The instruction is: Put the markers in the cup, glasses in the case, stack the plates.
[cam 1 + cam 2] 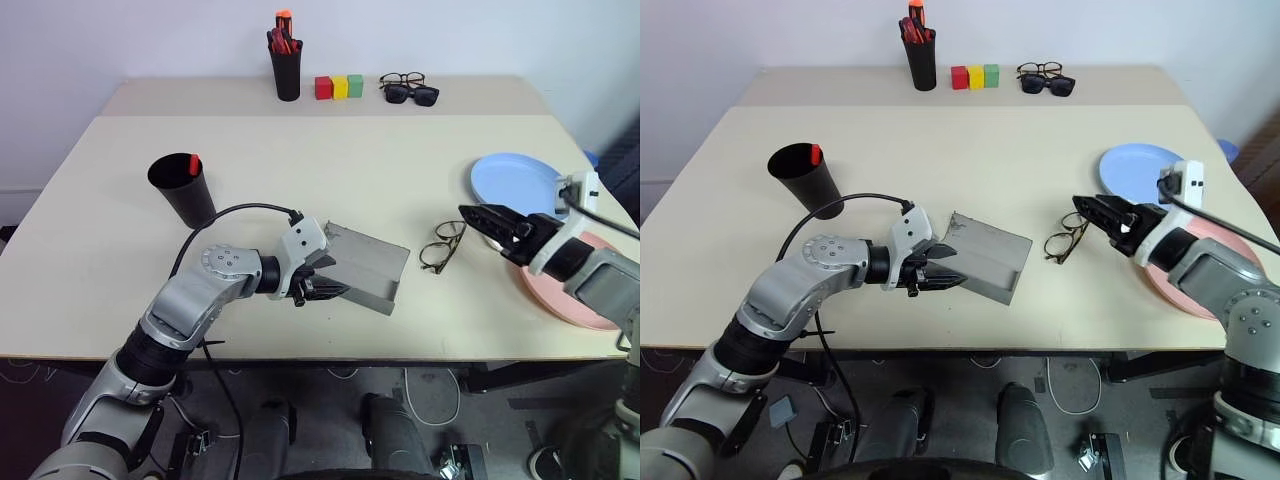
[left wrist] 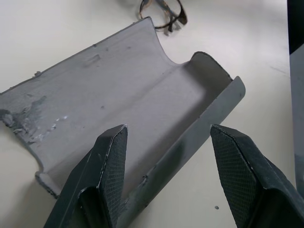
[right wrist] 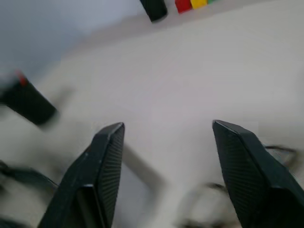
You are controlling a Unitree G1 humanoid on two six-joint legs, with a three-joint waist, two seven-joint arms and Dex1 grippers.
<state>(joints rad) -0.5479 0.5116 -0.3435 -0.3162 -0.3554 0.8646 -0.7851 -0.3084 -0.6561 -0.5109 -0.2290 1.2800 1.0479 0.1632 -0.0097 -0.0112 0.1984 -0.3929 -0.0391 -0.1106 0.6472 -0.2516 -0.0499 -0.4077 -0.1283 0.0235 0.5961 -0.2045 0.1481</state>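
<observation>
On the table, the cup already holds a red-capped marker. The open case lies below the left end effector, fingers spread just above its front wall, apparently to receive the glasses lying beside it. The right end effector hovers spread and empty, near the plates.

The glasses are cut off by the frame edge in the left wrist view, so just the lower rims show past the case, whose near end sits behind the left fingers. In the right wrist view everything is smeared: the cup is a dark streak with a red speck, and the glasses there are a faint blur. From the head views, a marker shows just its red cap above the cup rim. The pink plate, near the table's right edge, lies mostly under the right arm.
</observation>
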